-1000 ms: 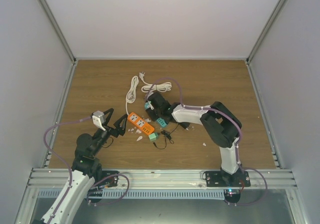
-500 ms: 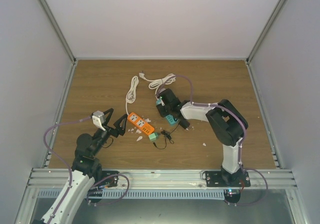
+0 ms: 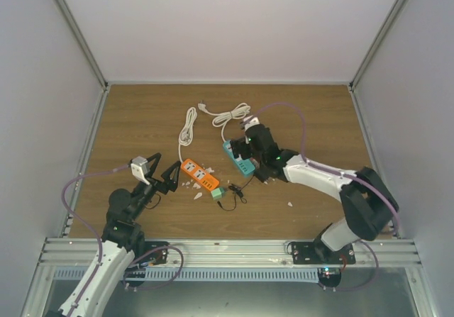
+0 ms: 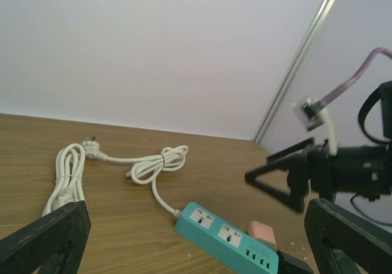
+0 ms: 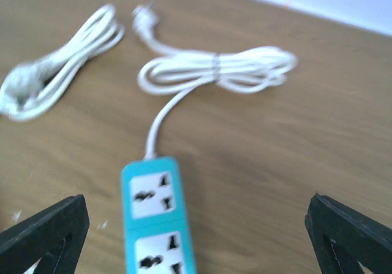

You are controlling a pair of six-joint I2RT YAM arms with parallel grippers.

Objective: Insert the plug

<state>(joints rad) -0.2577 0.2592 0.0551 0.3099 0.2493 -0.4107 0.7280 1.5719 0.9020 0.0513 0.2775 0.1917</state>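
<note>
The teal power strip (image 5: 156, 219) has just been released: the jaws of the right gripper (image 5: 196, 213) gape well above it (those of the left gripper (image 4: 196, 225) gape too). The plug (image 3: 264, 177), unheld behind the right jaws, is still to be fetched.

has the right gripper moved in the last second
Yes: the right gripper has shifted right, away from the orange strip, which stayed put.
</note>
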